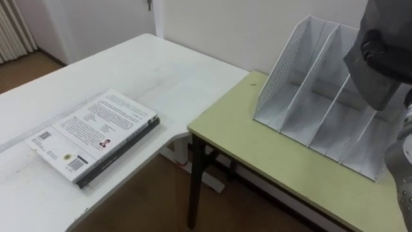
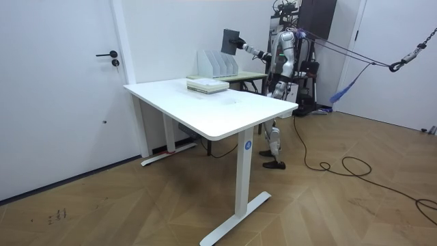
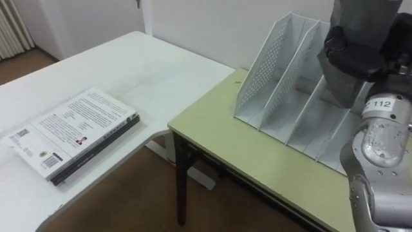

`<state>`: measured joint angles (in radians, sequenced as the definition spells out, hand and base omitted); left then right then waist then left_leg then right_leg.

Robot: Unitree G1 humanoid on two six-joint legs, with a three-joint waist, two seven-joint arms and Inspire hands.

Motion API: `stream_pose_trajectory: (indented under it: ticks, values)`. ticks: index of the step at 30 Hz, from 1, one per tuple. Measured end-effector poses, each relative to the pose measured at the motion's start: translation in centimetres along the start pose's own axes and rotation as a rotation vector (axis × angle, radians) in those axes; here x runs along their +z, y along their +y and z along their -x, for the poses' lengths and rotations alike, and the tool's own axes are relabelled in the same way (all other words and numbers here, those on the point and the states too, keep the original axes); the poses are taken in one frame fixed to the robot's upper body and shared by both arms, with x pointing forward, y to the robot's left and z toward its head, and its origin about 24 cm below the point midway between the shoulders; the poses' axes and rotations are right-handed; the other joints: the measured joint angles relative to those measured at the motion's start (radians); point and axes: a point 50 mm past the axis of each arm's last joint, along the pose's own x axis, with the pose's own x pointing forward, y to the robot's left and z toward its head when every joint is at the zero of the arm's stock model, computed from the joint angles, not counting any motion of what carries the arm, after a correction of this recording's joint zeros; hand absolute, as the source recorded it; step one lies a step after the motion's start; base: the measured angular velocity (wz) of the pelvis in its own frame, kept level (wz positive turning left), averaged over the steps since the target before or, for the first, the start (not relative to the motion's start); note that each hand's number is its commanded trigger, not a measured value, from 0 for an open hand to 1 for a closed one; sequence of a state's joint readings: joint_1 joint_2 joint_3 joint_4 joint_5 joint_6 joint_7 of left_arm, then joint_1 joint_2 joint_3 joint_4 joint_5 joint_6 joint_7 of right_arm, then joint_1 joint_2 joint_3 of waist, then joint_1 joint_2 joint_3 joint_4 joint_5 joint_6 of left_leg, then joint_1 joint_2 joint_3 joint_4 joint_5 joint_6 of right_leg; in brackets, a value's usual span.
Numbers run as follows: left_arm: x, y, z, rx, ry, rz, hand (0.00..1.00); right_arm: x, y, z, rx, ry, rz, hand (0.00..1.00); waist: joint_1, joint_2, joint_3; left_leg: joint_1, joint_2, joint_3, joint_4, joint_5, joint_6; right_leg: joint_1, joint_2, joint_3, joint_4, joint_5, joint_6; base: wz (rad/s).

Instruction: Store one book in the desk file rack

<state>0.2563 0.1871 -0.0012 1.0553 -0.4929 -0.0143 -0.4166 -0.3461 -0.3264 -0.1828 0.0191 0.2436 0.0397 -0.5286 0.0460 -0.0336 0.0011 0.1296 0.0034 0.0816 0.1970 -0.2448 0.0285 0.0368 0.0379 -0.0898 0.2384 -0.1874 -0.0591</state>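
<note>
White desk point(image 1: 148, 64), L-shaped, takes up the left of the eye views. A lower yellow-green desk point(image 1: 257, 148) on dark legs butts against it on the right, near the wall. In the room view the robot stands at the right end of the yellow-green desk and reaches its right arm out toward the room view's left. White door point(image 2: 58, 89) with a dark handle is at the room view's left.

File rack point(image 3: 264, 71), white, with a perforated side wall and slanted dividers, stands on the yellow-green desk with its open slots facing up. A stack of books point(image 1: 93, 132) lies flat on the white desk, white cover on top and a dark one under it, well apart from the rack.

Task book point(image 3: 364, 16), grey, is held upright over the rack's middle slots. The room view shows it above the rack's top edge, not in a slot. Right hand point(image 3: 353, 57) has dark fingers curled tight round the book's mid part and grips it from the side.
</note>
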Motion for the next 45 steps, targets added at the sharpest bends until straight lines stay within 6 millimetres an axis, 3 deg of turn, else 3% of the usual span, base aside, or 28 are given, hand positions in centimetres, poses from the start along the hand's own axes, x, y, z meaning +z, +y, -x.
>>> stream_pose_trajectory:
  ticks: [8,13,19,32,38,45]
  values:
    - [-0.2,-0.3,-0.3,0.015,0.011,0.008,0.00,-0.5,-0.5,-1.0,-0.142,0.030,-0.005,1.00,0.009,0.018,-0.0018,0.000,-0.001,-0.001,0.000,0.000,0.000,-0.002,0.000,0.000,-0.004,-0.001,-0.001,0.00]
    - [-0.3,-0.2,-0.2,0.031,0.011,0.017,0.00,-0.7,-0.7,-1.6,-0.215,0.043,-0.004,1.00,0.013,0.013,-0.0003,0.000,-0.001,-0.005,0.000,0.001,-0.001,-0.002,0.001,-0.004,-0.002,-0.001,-0.001,0.00]
    - [-0.3,0.1,-0.1,0.044,0.015,0.020,0.00,-0.6,-0.7,-2.0,-0.251,0.045,0.001,1.00,0.016,-0.007,-0.0086,-0.003,-0.001,-0.017,0.000,0.001,-0.001,0.002,0.000,-0.022,-0.003,-0.001,-0.001,0.05]
    - [0.0,0.2,-0.1,0.053,0.014,0.019,0.00,-1.8,-1.0,-2.8,-0.239,0.094,0.048,1.00,0.016,-0.013,-0.0045,-0.013,-0.002,-0.039,0.001,0.001,-0.001,0.016,-0.002,-0.051,-0.021,0.002,-0.001,0.05]
    - [0.1,0.3,-0.1,0.053,0.014,0.019,0.00,-3.2,-1.1,-3.0,-0.222,0.155,0.085,1.00,0.015,-0.018,-0.0001,-0.016,-0.002,-0.041,0.001,0.001,-0.001,0.014,-0.003,-0.059,-0.019,0.002,-0.001,0.00]
    - [0.1,0.5,0.0,0.042,0.023,0.036,0.00,-3.0,-1.6,-3.5,-0.188,0.148,0.107,1.00,0.016,-0.023,0.0007,-0.015,-0.003,-0.042,0.001,0.001,-0.001,0.015,-0.004,-0.060,-0.018,0.002,-0.001,0.00]
